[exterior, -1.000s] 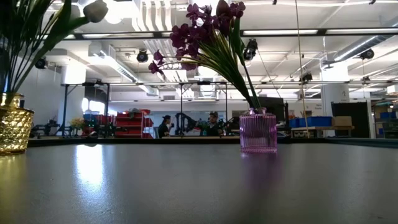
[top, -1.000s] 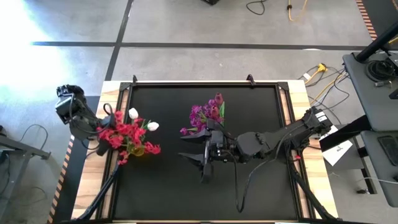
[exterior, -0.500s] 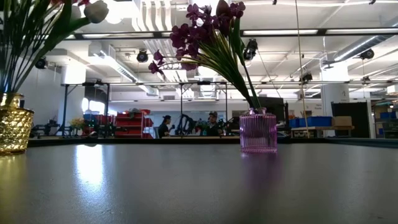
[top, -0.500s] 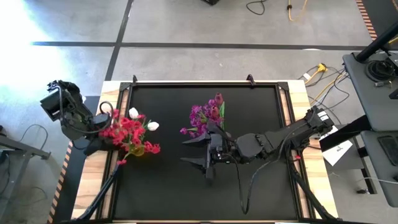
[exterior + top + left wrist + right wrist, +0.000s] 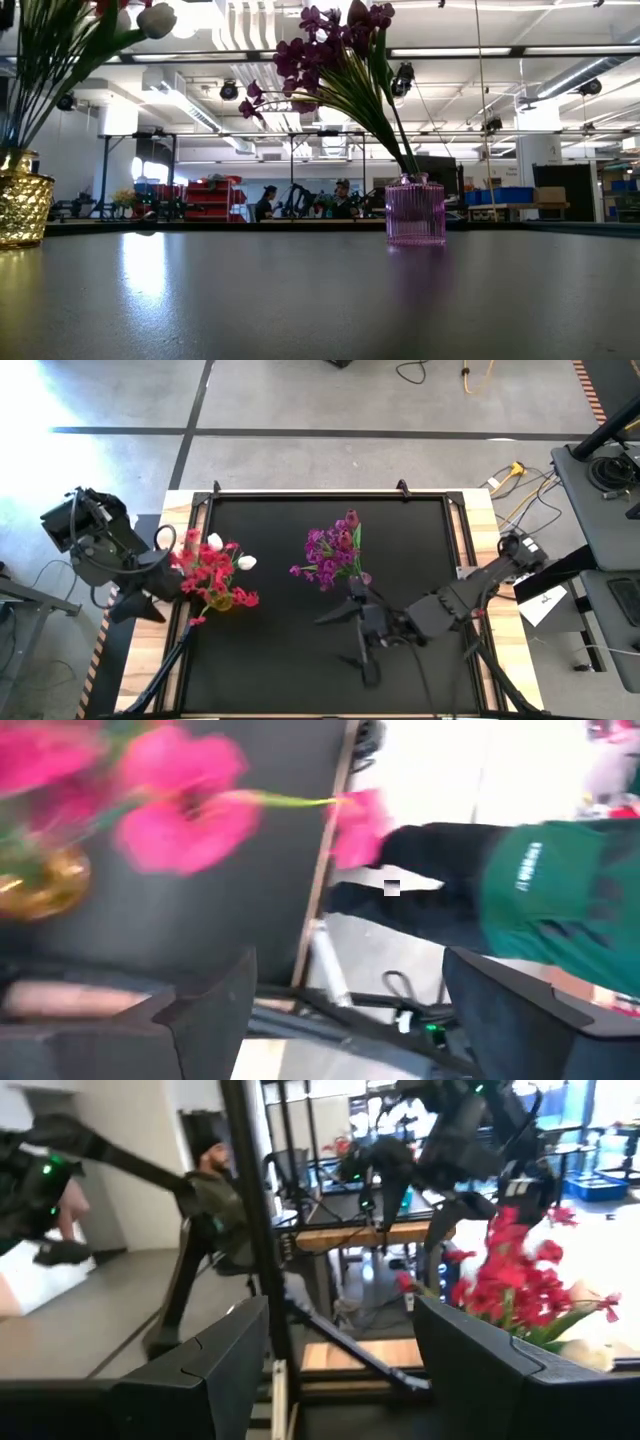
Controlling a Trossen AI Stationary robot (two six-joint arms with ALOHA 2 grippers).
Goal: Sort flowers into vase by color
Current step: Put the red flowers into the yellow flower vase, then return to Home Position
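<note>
The desk (image 5: pixel 400 540) carries a black mat framed by a light wooden border. Two vases stand on it, well apart.

The gold vase (image 5: pixel 221 600) stands near the mat's left edge. It holds the red flowers (image 5: pixel 205 572) and the white tulip buds (image 5: pixel 245 563). In the low view this vase (image 5: pixel 22 205) sits at the far left, cut by the picture's edge.

The pink glass vase (image 5: pixel 415 210) stands near the middle of the mat and holds the purple flowers (image 5: pixel 330 550), which lean toward the gold vase.

The left gripper (image 5: pixel 150 600) is off the mat, over the desk's left border, just beside the red flowers. Its fingers (image 5: pixel 215 995) are spread apart and hold nothing.

The right gripper (image 5: pixel 355 635) is over the mat, on the near side of the pink glass vase and apart from it. Its fingers (image 5: pixel 200 1360) are spread apart and hold nothing.

Bare mat lies between the two vases, along the far edge, and across the right half.
</note>
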